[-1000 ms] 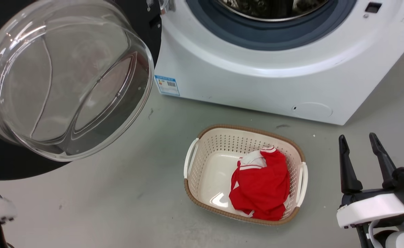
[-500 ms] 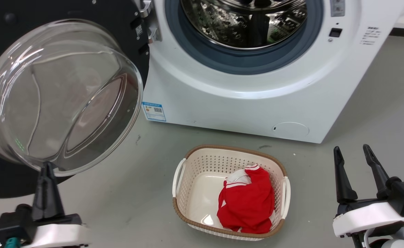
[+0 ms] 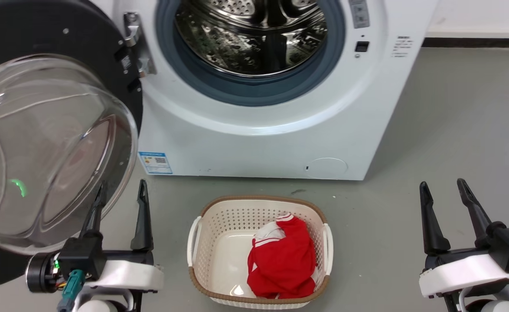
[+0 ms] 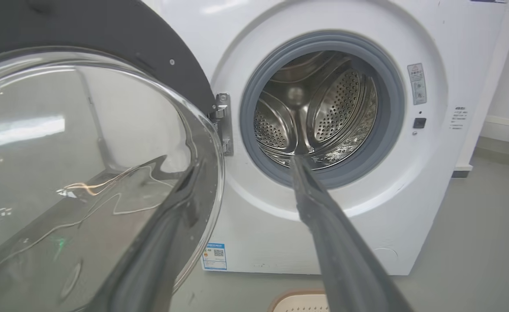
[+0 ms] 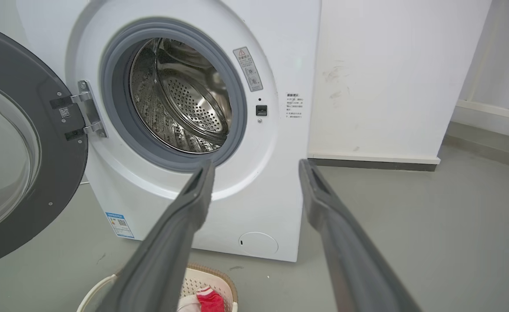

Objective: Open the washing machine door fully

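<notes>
Door [image 3: 42,30] is off the washer [image 3: 254,147] front, swung out on its hinge [image 3: 135,43] to the left of the opening, with the inner face and glass bowl [image 3: 50,147] toward the head camera. In the right wrist view the black ring stands at a wide angle to the front panel; can't tell if it's at its stop. The opening is uncovered, with the drum [image 3: 250,39] and grey gasket [image 3: 254,93] in plain view. Left gripper [image 3: 122,185] is low at left, below the bowl, with its fingers spread and holding nothing. One finger overlaps the bowl's lower rim in the head view (contact or just line of sight, can't tell), and the other is clear of the door over the floor [image 3: 432,130]. In the left wrist view the first finger is warped through the bowl's edge and the second lines up with the bottom of the drum. Right gripper [image 3: 442,184] is low at right, jaws apart and holding nothing, well apart from door and washer. Basket [image 3: 220,221] sits on the floor in front of the washer, between the two grippers, with a red cloth [image 3: 282,260] in its right half. Label [image 3: 154,162] is low on the front's left corner, just beside the door's edge. Cap [image 3: 326,167] is low on the right.
</notes>
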Motion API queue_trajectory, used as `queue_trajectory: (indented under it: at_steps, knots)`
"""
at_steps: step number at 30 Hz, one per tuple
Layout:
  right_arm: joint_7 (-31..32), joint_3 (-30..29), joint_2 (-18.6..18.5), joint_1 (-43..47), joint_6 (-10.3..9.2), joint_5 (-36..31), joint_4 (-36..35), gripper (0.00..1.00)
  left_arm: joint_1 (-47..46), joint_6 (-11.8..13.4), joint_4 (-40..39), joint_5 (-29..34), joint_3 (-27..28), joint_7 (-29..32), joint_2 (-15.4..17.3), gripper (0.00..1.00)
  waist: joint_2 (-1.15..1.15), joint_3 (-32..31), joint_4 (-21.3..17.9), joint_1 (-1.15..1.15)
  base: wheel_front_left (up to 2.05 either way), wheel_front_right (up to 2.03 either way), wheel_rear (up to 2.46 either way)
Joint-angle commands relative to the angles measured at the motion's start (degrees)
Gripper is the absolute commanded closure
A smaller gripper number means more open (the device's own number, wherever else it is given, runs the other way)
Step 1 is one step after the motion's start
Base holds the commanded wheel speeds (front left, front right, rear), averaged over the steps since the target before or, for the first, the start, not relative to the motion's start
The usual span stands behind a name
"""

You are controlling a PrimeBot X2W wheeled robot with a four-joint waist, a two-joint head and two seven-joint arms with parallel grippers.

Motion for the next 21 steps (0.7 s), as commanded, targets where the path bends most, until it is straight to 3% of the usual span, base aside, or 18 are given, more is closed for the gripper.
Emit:
queue_trajectory:
  at_steps: [1,9,21]
  knots:
    - [0.04,-0.08,0.09,0.36,-0.04,-0.38,-0.56,0.00,-1.27,-0.08,0.58,0.58,-0.33,-0.14,-0.03,0.00,0.00,-0.40,-1.69,0.00,0.00,0.00,0.00]
    - [0.67,-0.11,0.09,1.10,-0.04,-1.36,-2.20,0.00,-1.41,0.98,1.32,2.73,-1.31,-0.14,0.01,0.00,0.00,-1.12,-4.29,0.00,0.00,0.00,0.00]
    - [0.67,1.82,0.09,1.77,-0.04,-0.28,-0.47,0.00,0.75,1.87,1.92,1.69,-0.93,-0.14,-0.66,0.00,0.00,-1.69,-4.32,0.00,0.00,0.00,0.00]
